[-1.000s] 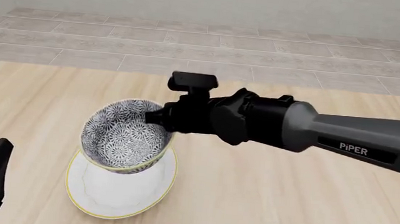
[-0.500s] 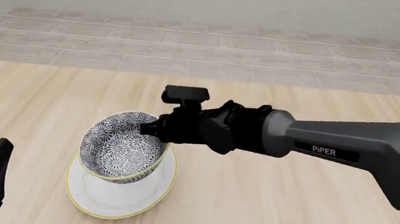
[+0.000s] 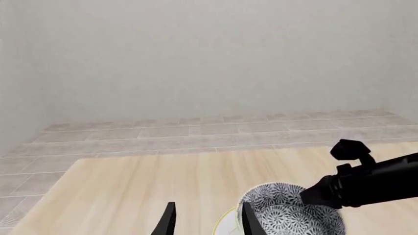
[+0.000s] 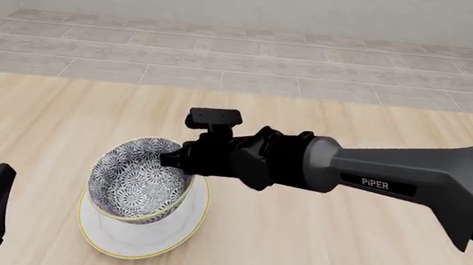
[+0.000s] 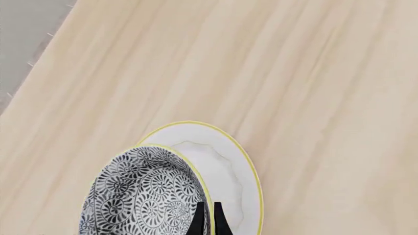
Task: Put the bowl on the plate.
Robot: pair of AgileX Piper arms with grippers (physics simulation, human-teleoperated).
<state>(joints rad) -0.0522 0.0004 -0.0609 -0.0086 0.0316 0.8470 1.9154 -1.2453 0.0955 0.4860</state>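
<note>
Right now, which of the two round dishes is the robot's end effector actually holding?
The patterned bowl: the right end effector pinches its rim. The plain white plate beneath it, gold-rimmed, is not gripped.

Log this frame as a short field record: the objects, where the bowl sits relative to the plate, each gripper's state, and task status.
bowl: deep round bowl with grey-and-white floral pattern, tilted, over the plate
plate: plain white shallow plate with yellow rim, flat on the light wooden table
right gripper: fingers pinched on the bowl's rim, one inside and one outside
left gripper: open, holding nothing, beside the plate
contact: cannot tell whether the bowl's base touches the plate
status: bowl not yet released
</note>
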